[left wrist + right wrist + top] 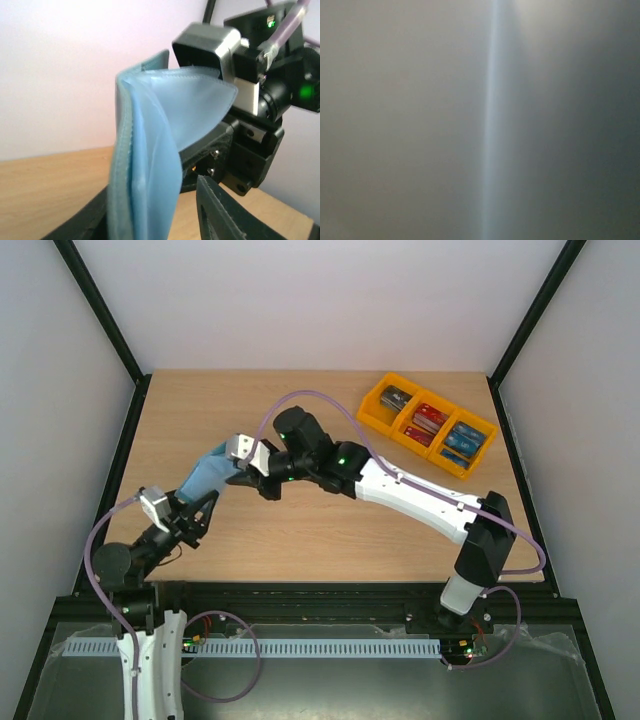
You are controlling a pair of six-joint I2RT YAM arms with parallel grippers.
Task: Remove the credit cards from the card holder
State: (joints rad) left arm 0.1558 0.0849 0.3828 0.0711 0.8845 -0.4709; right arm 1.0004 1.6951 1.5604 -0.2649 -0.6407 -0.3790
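Top external view, left to right. The left claw (197, 506) is low at the near-left of the table (300, 530), pointing up and away. It is open around the lower end of the wallet (207, 476), which stands lifted off the wood between the two arms.

Left wrist view: the wallet (145, 165) is upright and fanned open, with a pale blue pocket flap bulging toward the right. Dark fingers (220, 215) flank its base. No card edge shows in the pocket, though much of the inside is out of sight.

The right claw (240, 466) meets the wallet's far upper edge. Its tips are hidden behind the flap, so I cannot tell whether it is spread or pressed together. The right wrist view is a grey blur with one pale streak and tells nothing.

Far right, the orange tray (378, 410) holds cards (428, 425) sorted dark grey, red and blue, well apart from the wallet.

Risks, as I judge them:
- The soft flap could fold under the right claw, so it grabs plastic film rather than a card.
- A hard pull could drag the wallet out of the open left claw.
- With the close camera blinded, a missed grip would go unnoticed.
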